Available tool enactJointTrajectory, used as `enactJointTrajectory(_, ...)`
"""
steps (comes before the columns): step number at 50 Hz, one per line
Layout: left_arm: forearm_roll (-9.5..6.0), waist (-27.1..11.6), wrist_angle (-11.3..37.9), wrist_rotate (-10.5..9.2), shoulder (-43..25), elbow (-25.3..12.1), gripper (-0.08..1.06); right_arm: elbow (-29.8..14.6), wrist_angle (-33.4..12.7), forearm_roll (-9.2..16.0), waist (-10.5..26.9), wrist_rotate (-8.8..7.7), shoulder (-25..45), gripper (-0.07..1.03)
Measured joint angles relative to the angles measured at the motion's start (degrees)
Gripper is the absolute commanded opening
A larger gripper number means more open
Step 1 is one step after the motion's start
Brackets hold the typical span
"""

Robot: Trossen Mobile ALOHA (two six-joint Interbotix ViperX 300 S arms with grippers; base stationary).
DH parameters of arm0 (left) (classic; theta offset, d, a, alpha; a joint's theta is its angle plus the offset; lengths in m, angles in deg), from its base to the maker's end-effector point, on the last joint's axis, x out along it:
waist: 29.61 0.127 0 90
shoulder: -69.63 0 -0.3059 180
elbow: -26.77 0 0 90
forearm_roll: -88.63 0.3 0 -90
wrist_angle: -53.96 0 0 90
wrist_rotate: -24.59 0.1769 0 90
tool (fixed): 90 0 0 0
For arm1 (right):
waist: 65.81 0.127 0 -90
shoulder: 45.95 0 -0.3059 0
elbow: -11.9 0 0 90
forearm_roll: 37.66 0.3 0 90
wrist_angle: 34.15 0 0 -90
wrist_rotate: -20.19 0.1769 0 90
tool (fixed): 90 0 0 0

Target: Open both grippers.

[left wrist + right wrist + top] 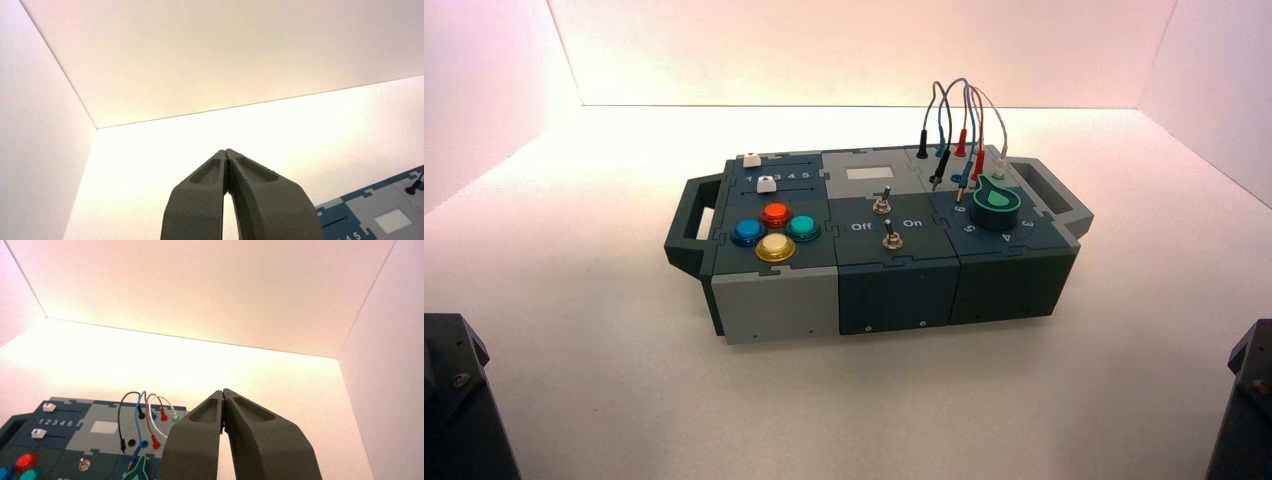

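Grey-green plastic fingertips meet tip to tip on both arms: the left gripper (227,152) is pressed together on nothing, and the right gripper (223,392) is the same, holding nothing. The task's own things are these two grippers, and in the high view only the dark wrist housings show, at roughly 8 and 4 o'clock of the box (874,250), low in the corners and well apart from it.

Each pair of fingers points its long axis away from the robot, toward 12 o'clock and the far wall. The move ahead, as I judge it, is a sideways spread across that axis, at 3 and 9 o'clock from each closed seam.

Room for that looks ample. The left wrist view shows bare white floor around the tips, with only a corner of the box off to one side. In the right wrist view the wires (145,415) lie to the left of the tips, apart from them. Neither arm needs to travel; nothing stands close beside either finger.
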Motion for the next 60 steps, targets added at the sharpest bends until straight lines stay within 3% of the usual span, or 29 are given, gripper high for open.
enactJointTrajectory(30,0.0,-0.44,-0.09,0.0,-0.35,-0.09,-0.03,0.0,0.62,0.0,-0.09,0.0,0.0,-0.02)
enactJointTrajectory(35,0.0,-0.7,-0.53,0.0,-0.7,0.0,-0.03,0.0,1.23,0.0,0.0,0.09,0.0,0.09)
enactJointTrajectory(37,0.0,-1.05,-0.97,0.0,-0.62,0.0,-0.01,0.0,1.67,0.0,-0.09,0.18,0.0,0.33)
enactJointTrajectory(40,0.0,-1.23,-1.41,0.0,-0.53,-0.09,0.13,0.0,2.2,0.0,-0.09,0.35,-0.09,0.61)
enactJointTrajectory(42,0.0,-1.41,-1.67,0.0,-0.62,-0.09,0.29,0.0,2.55,0.0,-0.09,0.53,-0.09,0.79)
enactJointTrajectory(43,-0.09,-1.49,-1.93,0.0,-0.62,0.0,0.52,0.0,2.9,0.0,0.0,0.62,-0.09,0.97)
enactJointTrajectory(44,-0.09,-1.49,-2.11,-0.09,-0.7,0.0,0.7,0.0,3.08,0.0,0.0,0.62,-0.09,1.01)
enactJointTrajectory(45,-0.09,-1.49,-2.11,-0.09,-0.7,0.0,0.98,0.0,3.34,0.0,-0.09,0.62,0.0,0.97)
enactJointTrajectory(46,0.0,-1.58,-2.2,-0.18,-0.79,0.0,1.05,0.0,3.43,0.0,-0.09,0.62,0.0,0.97)
enactJointTrajectory(48,-0.09,-1.58,-2.2,-0.26,-1.05,0.0,0.93,0.0,3.52,0.0,-0.09,0.7,0.26,1.0)
enactJointTrajectory(52,-0.09,-1.58,-2.2,-0.26,-1.67,0.0,1.03,0.0,3.78,0.0,-0.09,0.62,1.05,0.99)
enactJointTrajectory(60,-0.09,-2.37,-1.41,-0.26,-4.48,-0.62,1.02,0.0,3.96,0.09,-0.09,0.7,3.25,0.99)
